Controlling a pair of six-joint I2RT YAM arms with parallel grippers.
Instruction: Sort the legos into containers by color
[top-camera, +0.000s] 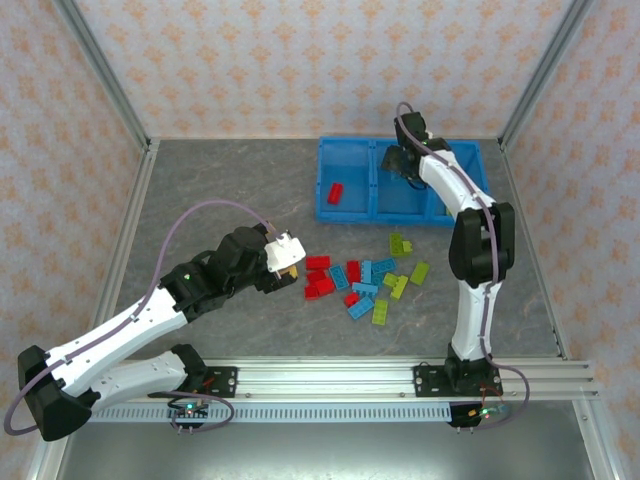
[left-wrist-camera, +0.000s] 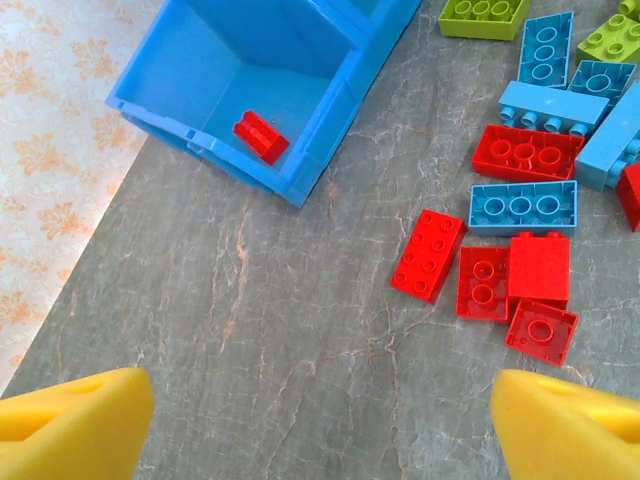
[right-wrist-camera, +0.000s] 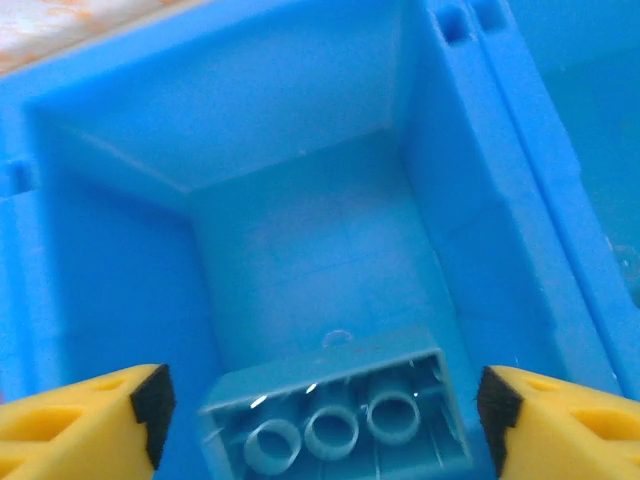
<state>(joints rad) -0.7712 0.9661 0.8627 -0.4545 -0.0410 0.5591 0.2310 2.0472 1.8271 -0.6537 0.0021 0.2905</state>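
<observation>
The left gripper (left-wrist-camera: 320, 420) is hovering wide open, the red legos (left-wrist-camera: 430, 255) lying ahead-right of it; light, rigid and slick, they are likely wanting a pinch across their flat sides. The right gripper (right-wrist-camera: 318, 400) is gaping around a blue brick (right-wrist-camera: 340, 430) inside the bin (right-wrist-camera: 300, 130).

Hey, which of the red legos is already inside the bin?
The single red brick lying in the left compartment of the blue bin. All the other red bricks are loose on the table, outside it.
</observation>
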